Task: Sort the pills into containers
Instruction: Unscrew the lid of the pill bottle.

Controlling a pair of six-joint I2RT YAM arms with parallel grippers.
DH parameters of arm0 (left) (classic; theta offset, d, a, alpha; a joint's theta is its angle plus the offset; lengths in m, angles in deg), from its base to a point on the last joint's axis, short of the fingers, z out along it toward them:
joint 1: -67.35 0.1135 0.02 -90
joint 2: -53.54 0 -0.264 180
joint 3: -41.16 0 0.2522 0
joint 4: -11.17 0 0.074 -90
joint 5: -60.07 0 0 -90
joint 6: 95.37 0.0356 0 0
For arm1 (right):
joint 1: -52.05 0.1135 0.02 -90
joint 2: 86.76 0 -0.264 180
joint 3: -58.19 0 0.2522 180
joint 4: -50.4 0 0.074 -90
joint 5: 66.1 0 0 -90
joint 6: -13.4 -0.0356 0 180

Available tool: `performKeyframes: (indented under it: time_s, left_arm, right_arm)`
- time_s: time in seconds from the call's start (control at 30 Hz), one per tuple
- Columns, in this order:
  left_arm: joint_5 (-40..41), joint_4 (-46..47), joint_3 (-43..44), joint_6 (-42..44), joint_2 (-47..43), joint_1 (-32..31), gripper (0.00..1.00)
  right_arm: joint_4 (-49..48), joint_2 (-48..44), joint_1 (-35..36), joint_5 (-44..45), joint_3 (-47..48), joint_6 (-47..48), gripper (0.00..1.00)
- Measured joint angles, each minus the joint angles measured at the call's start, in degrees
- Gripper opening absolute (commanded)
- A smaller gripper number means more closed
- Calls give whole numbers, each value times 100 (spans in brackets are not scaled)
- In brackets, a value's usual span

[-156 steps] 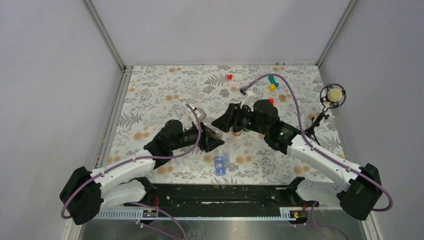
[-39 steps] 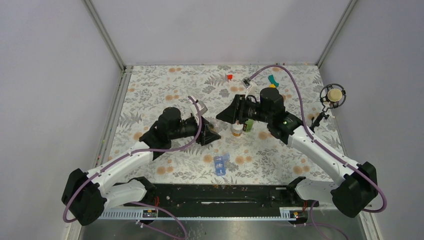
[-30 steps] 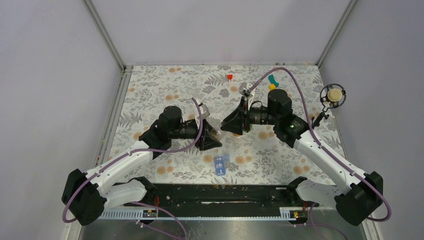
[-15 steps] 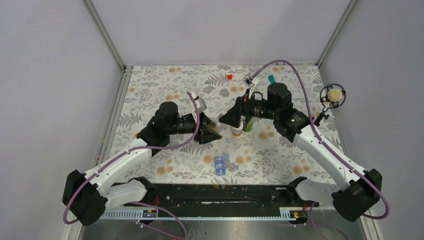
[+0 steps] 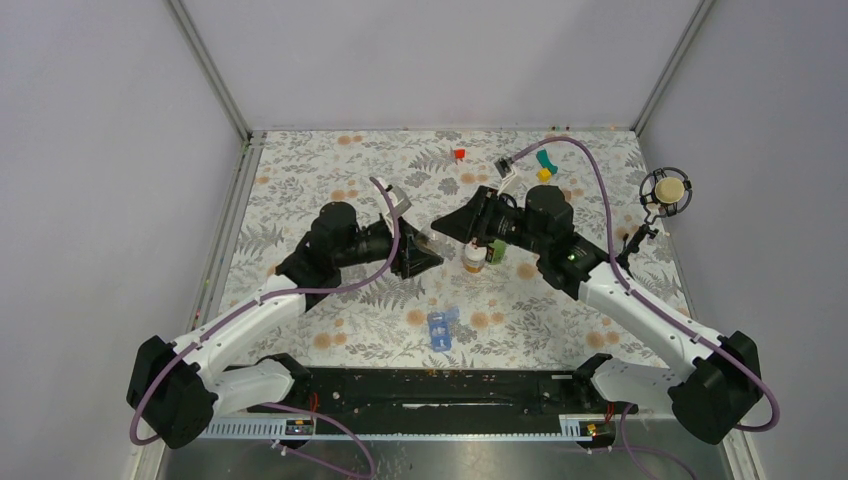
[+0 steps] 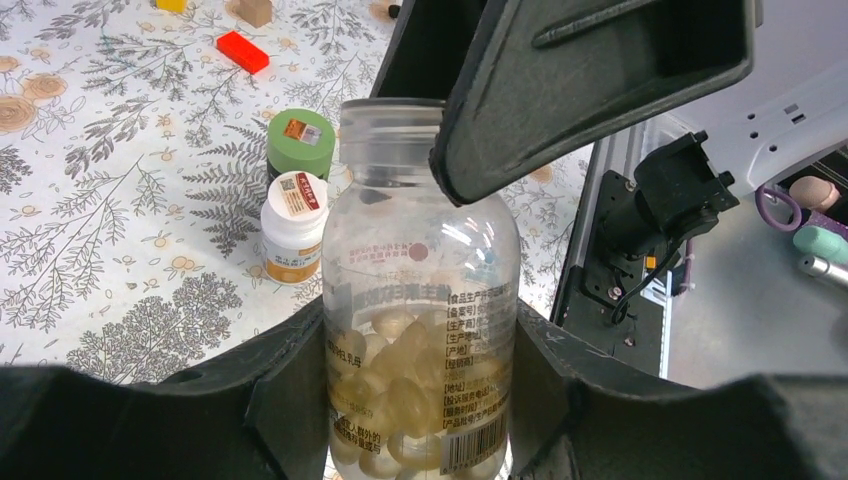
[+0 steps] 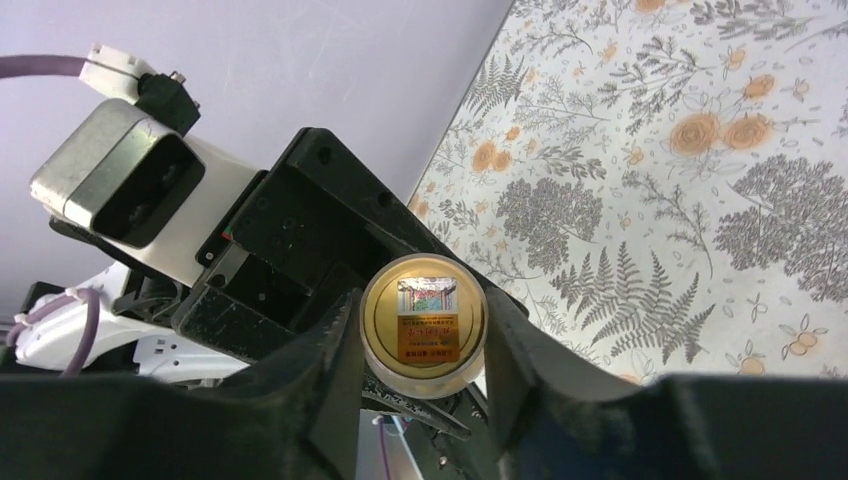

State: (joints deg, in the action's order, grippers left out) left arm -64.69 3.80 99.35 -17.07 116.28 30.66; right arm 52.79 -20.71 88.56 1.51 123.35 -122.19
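Note:
My left gripper (image 6: 420,360) is shut on a clear bottle (image 6: 420,260) filled with pale yellow pills (image 6: 400,390), held off the table. My right gripper (image 7: 422,335) is shut on the bottle's gold cap (image 7: 424,322), with a finger on each side of it. In the left wrist view a black right finger (image 6: 590,80) hides the bottle's top. In the top view the two grippers meet mid-table, left (image 5: 425,257) and right (image 5: 447,227). The blue pill box (image 5: 440,328), the containers, lies nearer the front edge, apart from both grippers.
A white bottle (image 5: 473,257) and a green-capped bottle (image 5: 496,252) stand just right of the grippers. A red block (image 5: 459,154), a teal piece (image 5: 546,159) and a yellow block (image 5: 544,174) lie at the back. A round device on a stand (image 5: 668,190) is at the right edge.
The right wrist has turned at the bottle's cap and shifted slightly up and toward the back. The left gripper kept its hold on the bottle and lifted a little.

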Motion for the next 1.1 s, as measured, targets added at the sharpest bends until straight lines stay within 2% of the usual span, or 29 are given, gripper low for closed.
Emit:
performKeyframes:
  time_s: [0.1,0.17,0.3,0.5,0.53,0.57,0.6,0.63,0.67,0.8,1.1]
  left_arm:
    - [26,68,-2,-37,0,0,0]
    - [22,81,0,-39,0,0,0]
    - [-199,155,-9,-15,0,-44,0]
    - [-866,566,-295,-39,-37,-50,0]
    - [-977,566,-334,-66,-52,-35,0]
    - [-1097,570,-376,-98,-72,-13,0]
    - [-1169,570,-396,-127,-79,-4,0]
    - [-1217,577,-407,-151,-87,7,0]
    - [-1237,584,-407,-164,-87,7,0]
    - [-1121,577,-407,-118,-90,4,0]
    - [-295,527,-404,-59,-22,7,0]
  right_arm:
    - [-39,-7,-4,-15,0,15,8]
    - [-87,-35,-17,-85,-15,219,0]
    - [-444,-234,-173,-691,-256,1019,0]
    - [-1384,157,-680,-3064,-380,1742,0]
    - [-1598,308,-737,-3471,-367,1735,12]
    - [-1770,417,-778,-3744,-365,1722,46]
    - [-1880,494,-807,-3930,-365,1711,72]
    - [-1904,509,-824,-3989,-365,1720,84]
    - [-1851,494,-831,-3971,-365,1749,90]
    - [-1281,81,-824,-3097,-361,1814,99]
    - [-431,-146,-389,-866,-310,634,98]
